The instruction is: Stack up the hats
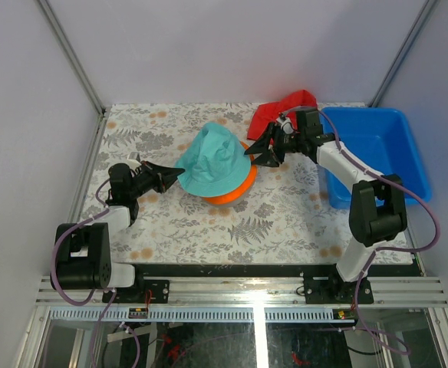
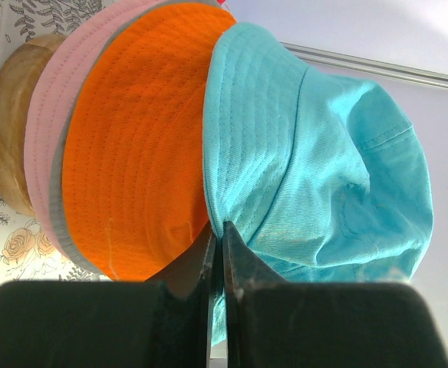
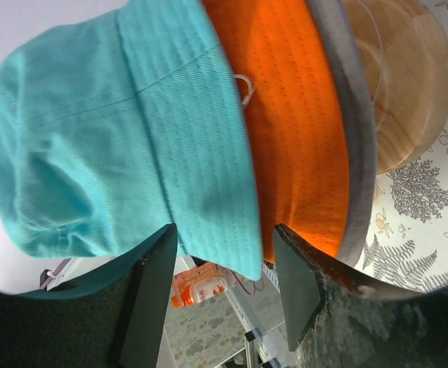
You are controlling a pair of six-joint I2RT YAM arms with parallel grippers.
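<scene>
Spanning the floral-patterned table (image 1: 285,222), the two arms close in on one pile from opposite sides. On top sits the soft teal bucket hat (image 1: 212,159), with its crown tipped toward the back wall. It covers most of the orange fabric bucket hat (image 1: 238,192) under it, whose brim shows as a crescent on the near right side. The wrist views show the grey hat's brim (image 3: 358,153) below the orange one, then the pink hat's brim (image 2: 44,146), all over the round wooden stand (image 3: 396,84).

The left gripper (image 2: 222,249) has its fingers pressed together on the teal brim's edge, seemingly pinching it. The right gripper (image 3: 224,234) is spread, with the opposite edge of that brim hanging between its fingers, apparently untouched. The teal brim therefore runs straight from one claw to the other. Seating it squarely probably means drawing it toward the right arm, which is closer to the exposed orange.
</scene>
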